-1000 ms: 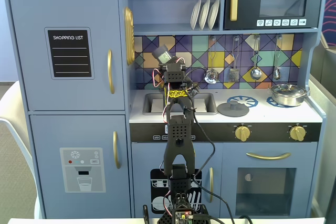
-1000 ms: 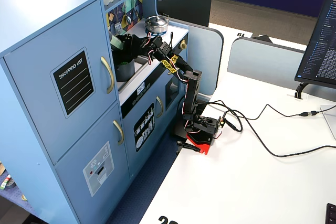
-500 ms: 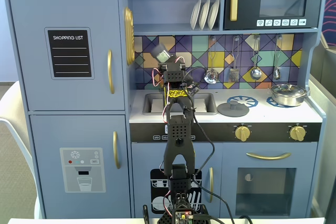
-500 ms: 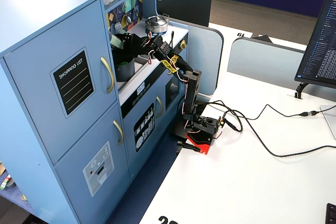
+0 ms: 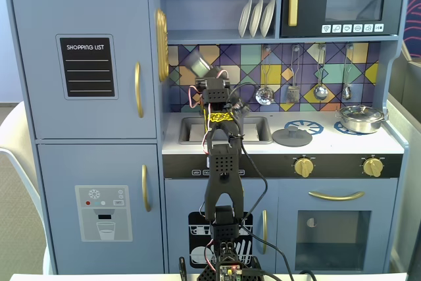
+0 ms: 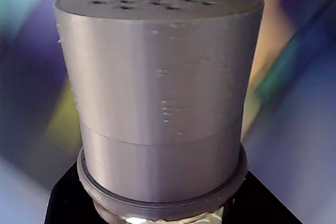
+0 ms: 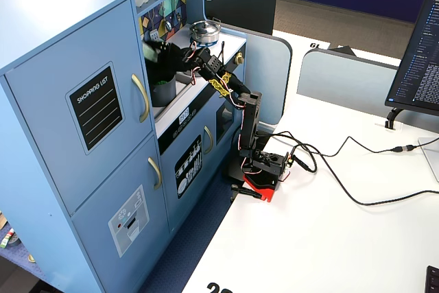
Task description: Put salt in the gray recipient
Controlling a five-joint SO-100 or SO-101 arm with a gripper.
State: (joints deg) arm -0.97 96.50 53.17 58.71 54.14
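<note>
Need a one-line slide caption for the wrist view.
Close-up of the salt shaker's gray perforated cap against the blurred colorful backsplash.

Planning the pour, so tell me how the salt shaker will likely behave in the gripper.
The salt shaker looks like rigid printed plastic, so it probably won't flex or crush. Its faintly ridged wall should give some grip, though the round body could twist between flat fingers. It is held tilted above the sink in a fixed view; set down, its narrow shape may tip or roll.
</note>
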